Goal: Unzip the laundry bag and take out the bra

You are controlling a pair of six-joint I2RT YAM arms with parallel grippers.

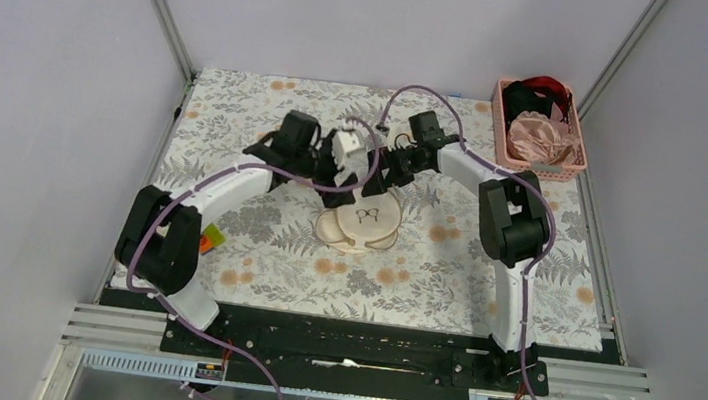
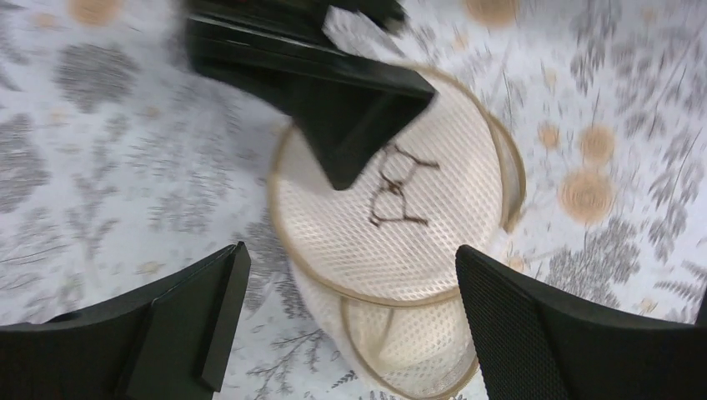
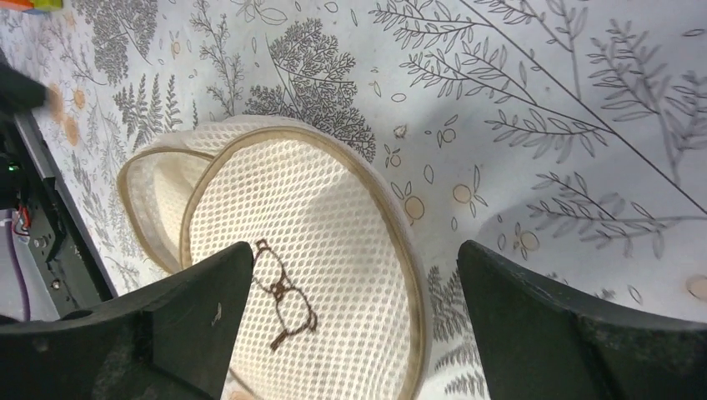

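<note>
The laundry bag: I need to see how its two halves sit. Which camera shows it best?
Left wrist: the laundry bag shows almost whole, both rimmed halves offset, though blurred. Right wrist is sharper, but its fingers and the frame edge cut off part. Top external shows it small.

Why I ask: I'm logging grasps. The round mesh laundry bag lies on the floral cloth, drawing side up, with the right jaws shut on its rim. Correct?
Not quite. The laundry bag does lie on the floral cloth, drawing side up, but the right jaws are not shut on its rim: the right wrist view shows them wide open above the mesh.
</note>
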